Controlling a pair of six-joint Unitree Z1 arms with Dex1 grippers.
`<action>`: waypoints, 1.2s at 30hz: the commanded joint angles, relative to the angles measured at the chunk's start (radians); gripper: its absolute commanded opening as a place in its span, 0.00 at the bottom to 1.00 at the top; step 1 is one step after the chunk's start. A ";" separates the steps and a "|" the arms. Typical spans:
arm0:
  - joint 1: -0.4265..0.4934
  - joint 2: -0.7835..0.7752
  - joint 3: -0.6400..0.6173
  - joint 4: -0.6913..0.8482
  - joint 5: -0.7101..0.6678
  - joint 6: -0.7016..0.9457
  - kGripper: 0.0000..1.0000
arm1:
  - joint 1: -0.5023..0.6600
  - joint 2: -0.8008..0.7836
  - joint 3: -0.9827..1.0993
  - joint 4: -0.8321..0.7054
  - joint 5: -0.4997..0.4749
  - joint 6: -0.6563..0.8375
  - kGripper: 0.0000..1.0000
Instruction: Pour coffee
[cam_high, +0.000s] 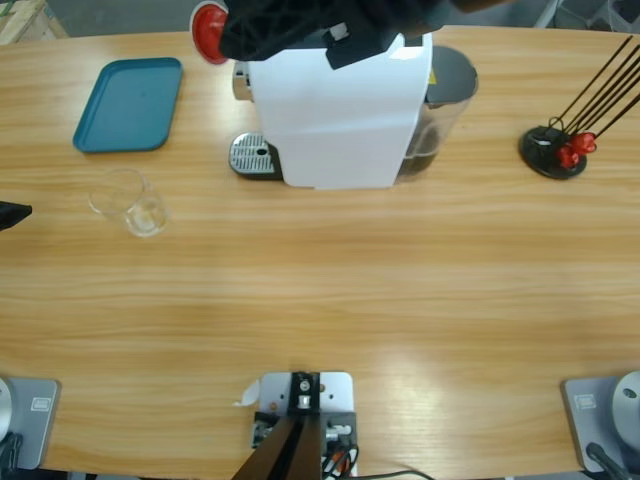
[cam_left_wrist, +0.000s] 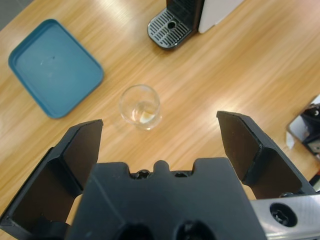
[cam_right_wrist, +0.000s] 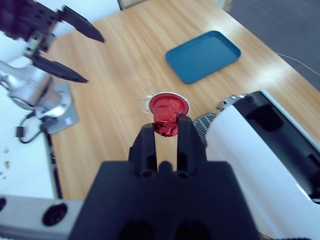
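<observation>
Right hand (cam_right_wrist: 166, 131) clamped on red capsule (cam_right_wrist: 167, 112) above coffee machine (cam_high: 340, 105); seat it squarely in slot. Left hand (cam_left_wrist: 160, 137) apart over empty glass (cam_left_wrist: 140, 106) on desk (cam_high: 360, 290); no coffee visible.

Matte black left gripper (cam_left_wrist: 160, 145): two broad, wedge-shaped jaws hollowed on their inner faces, blocky body with round recesses, silver-grey wrist plate carrying a dark hex screw. Black right gripper (cam_right_wrist: 168, 131): narrow parallel jaws on a squared body, small screw holes, silver-grey plate with dark round sockets beneath.
</observation>
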 joint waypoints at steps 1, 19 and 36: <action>-0.008 -0.029 0.011 0.039 -0.019 0.001 1.00 | -0.154 0.061 0.054 -0.079 0.399 -0.069 0.00; -0.008 -0.009 0.029 0.040 -0.019 0.003 1.00 | -0.226 0.172 0.010 -0.085 0.104 -0.138 0.00; -0.008 -0.010 0.039 0.038 -0.019 0.004 1.00 | -0.189 0.227 -0.038 -0.099 -0.038 -0.174 0.00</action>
